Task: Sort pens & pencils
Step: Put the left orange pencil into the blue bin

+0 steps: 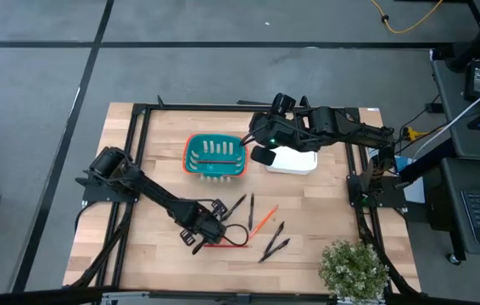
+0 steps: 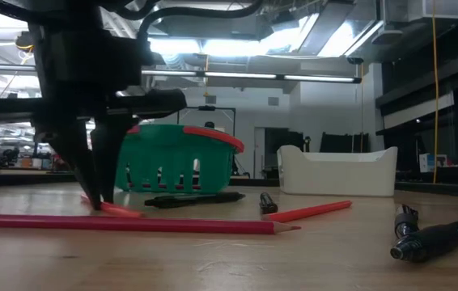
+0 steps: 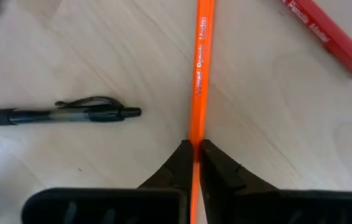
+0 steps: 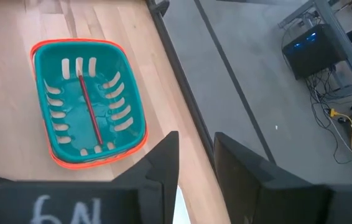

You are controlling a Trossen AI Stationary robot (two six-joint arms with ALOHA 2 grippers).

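- Pencils (image 2: 144, 225) lie nearest on the bench (image 1: 325, 212); left gripper (image 3: 195, 151) pinches one orange pencil (image 3: 199, 68), fingers closed on it.
- Pens (image 1: 276, 242) lie scattered just beyond, some cut off.
- Teal basket (image 4: 132, 109) holds one pencil (image 4: 89, 111).
- Right gripper (image 4: 196, 163) hovers above, fingers slightly apart, empty.

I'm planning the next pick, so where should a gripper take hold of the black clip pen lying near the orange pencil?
Probably grip the black pen on its plain barrel behind the clip, coming straight down with fingers across it. It lies flat on the table, apart from the orange pencil the left gripper holds.
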